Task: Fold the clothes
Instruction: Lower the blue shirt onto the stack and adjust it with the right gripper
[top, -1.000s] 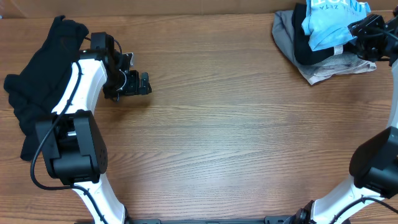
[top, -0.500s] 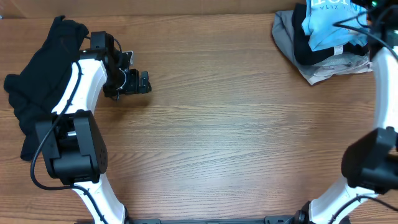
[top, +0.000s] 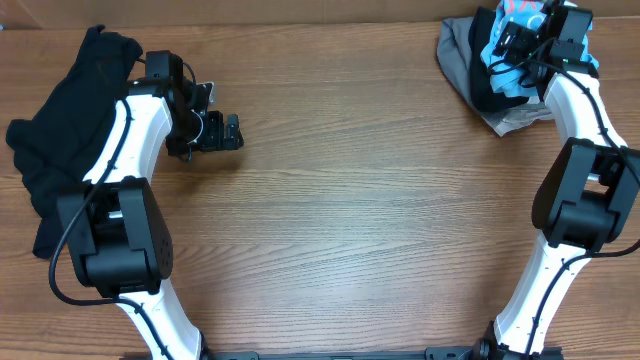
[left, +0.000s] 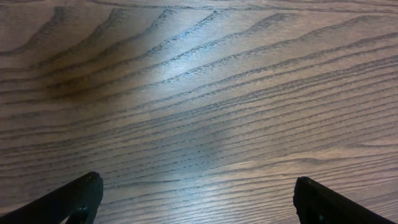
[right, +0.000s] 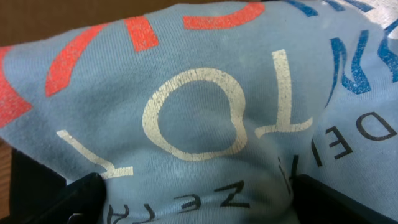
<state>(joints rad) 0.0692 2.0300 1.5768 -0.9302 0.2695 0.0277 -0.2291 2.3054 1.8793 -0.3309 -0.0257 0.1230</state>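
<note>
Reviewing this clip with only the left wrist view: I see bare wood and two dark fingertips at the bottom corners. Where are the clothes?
Observer: A black garment lies heaped at the left edge of the table, to the left of the left pincer and outside your frame.
Operator: What is the right arm doing?
Observer: The right pincer is open, close over a light blue T-shirt at the far right corner.
Operator: Is that shirt alone there?
Observer: No, it lies on a pile with a grey garment and a second black garment.
</note>
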